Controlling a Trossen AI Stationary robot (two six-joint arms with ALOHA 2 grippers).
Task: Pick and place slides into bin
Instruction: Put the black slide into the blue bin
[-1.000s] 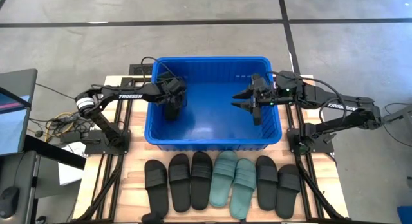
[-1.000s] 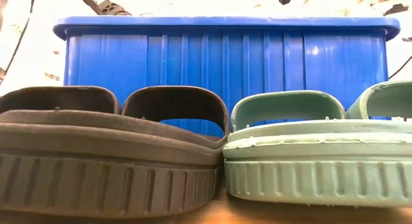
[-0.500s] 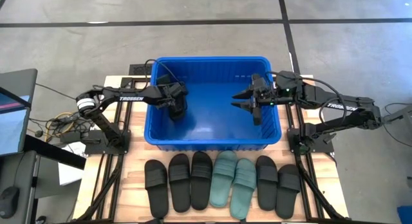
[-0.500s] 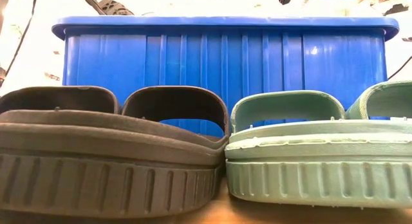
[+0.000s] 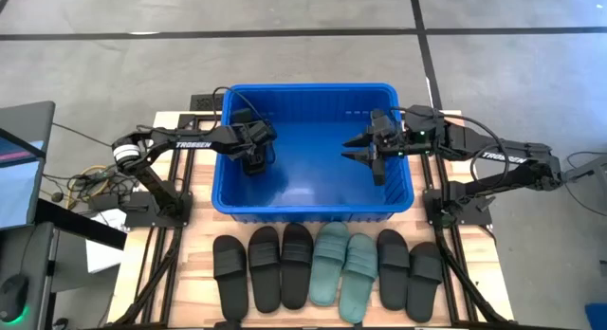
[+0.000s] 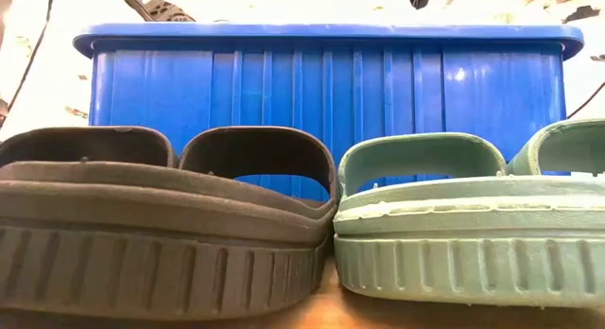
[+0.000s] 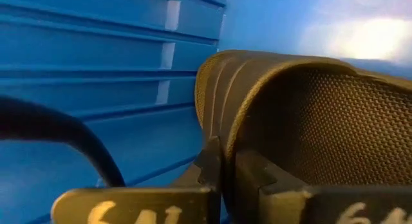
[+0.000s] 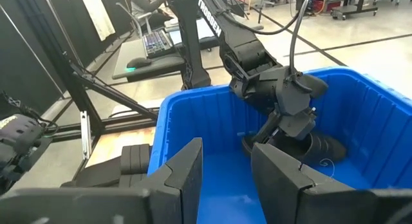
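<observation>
One slide in, seven to go

Left hand (image 5: 254,159) is clamped on a black slide (image 7: 302,121) down inside the bin (image 5: 313,209). Right hand (image 5: 365,152) hovers half open, empty. Seven slides (image 5: 327,268) wait on the surface (image 5: 190,264). Risk: dragging the slide along the wall could snag it.

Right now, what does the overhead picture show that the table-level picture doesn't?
Only the high view shows both arms inside the big blue plastic bin: the left gripper shut on a black rubber slide, the right gripper open and empty. Only the low view shows the soles' ribbed sides. Both show the bin and black and teal slides in front.
</observation>
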